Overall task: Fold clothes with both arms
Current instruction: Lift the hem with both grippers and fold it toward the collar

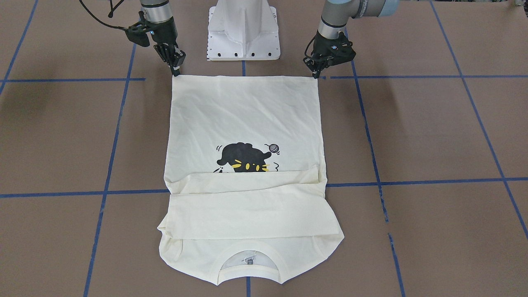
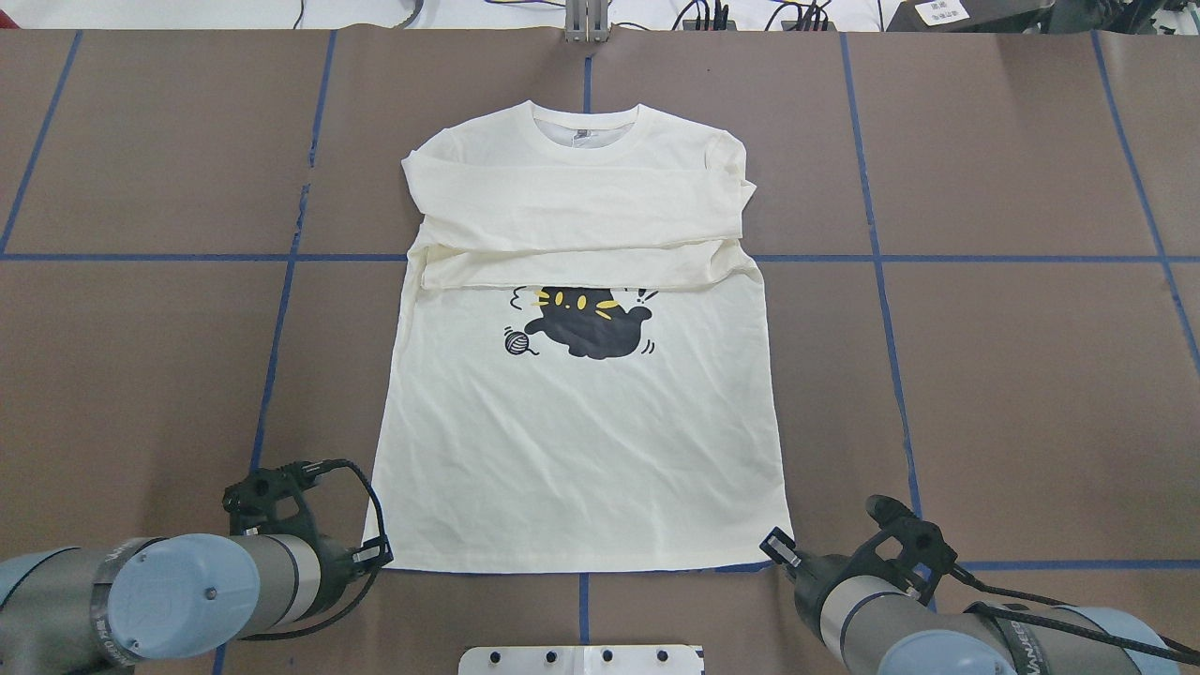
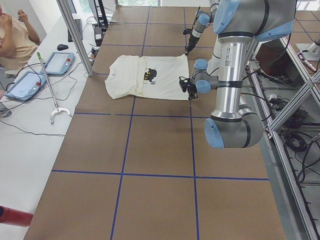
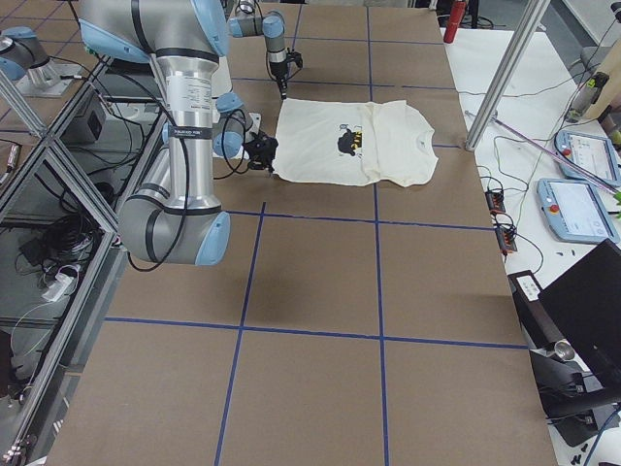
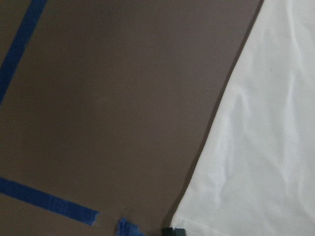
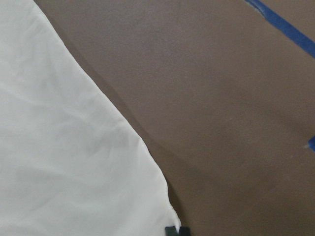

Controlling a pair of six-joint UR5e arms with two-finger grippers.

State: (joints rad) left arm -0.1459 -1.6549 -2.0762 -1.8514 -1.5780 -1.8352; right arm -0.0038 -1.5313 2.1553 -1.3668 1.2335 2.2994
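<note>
The cream long-sleeved T-shirt (image 2: 581, 450) lies flat on the brown table with the black cat print (image 2: 591, 323) up. Its sleeves are folded across the chest, and the collar points away from the robot. My left gripper (image 2: 380, 555) is at the hem's near left corner, with its fingers together on that corner. My right gripper (image 2: 778, 548) is at the hem's near right corner, also shut on it. In the front-facing view the left gripper (image 1: 317, 74) and the right gripper (image 1: 176, 72) touch the hem's two corners. Both wrist views show the shirt's edge (image 5: 266, 147) (image 6: 64, 162) ending at a black fingertip.
The white pedestal (image 1: 243, 33) stands between the arms, just behind the hem. Blue tape lines (image 2: 187, 257) cross the table. An operator (image 3: 15, 35), tablets (image 3: 57, 62) and a pole (image 3: 47, 82) are beyond the table's far side.
</note>
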